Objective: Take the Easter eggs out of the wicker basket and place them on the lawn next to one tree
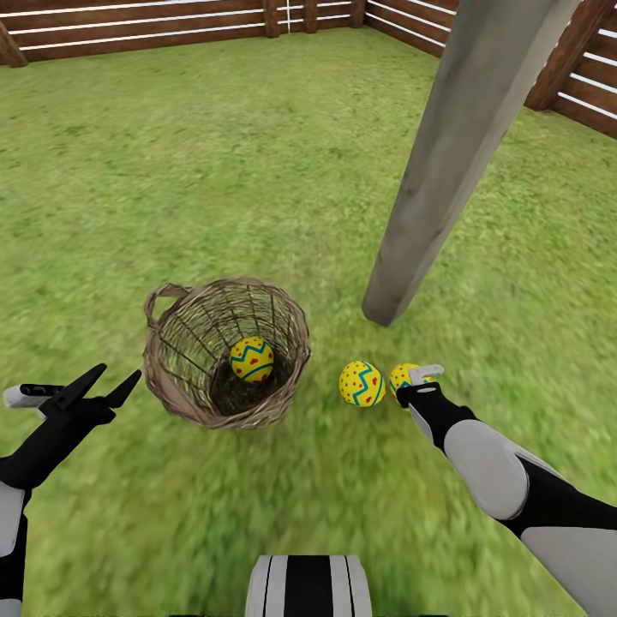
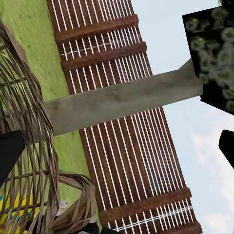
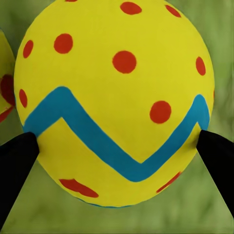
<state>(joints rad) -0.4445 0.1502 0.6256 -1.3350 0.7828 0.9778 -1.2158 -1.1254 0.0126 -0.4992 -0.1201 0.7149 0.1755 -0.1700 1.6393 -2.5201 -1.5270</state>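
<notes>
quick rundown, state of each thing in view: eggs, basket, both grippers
egg in basket: inside the basket, untouched
middle egg: loose on the lawn near the tree trunk
right egg: between the right gripper fingers, by the trunk
wicker basket: upright, one egg left in it
left gripper: open, empty, beside the basket

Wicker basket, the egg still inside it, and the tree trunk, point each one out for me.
wicker basket (image 1: 296,330): head view, woven rim on the tree side.
egg in the basket (image 1: 252,359): head view, middle of its yellow shell.
tree trunk (image 1: 446,163): head view, mid-length of the grey bark.
</notes>
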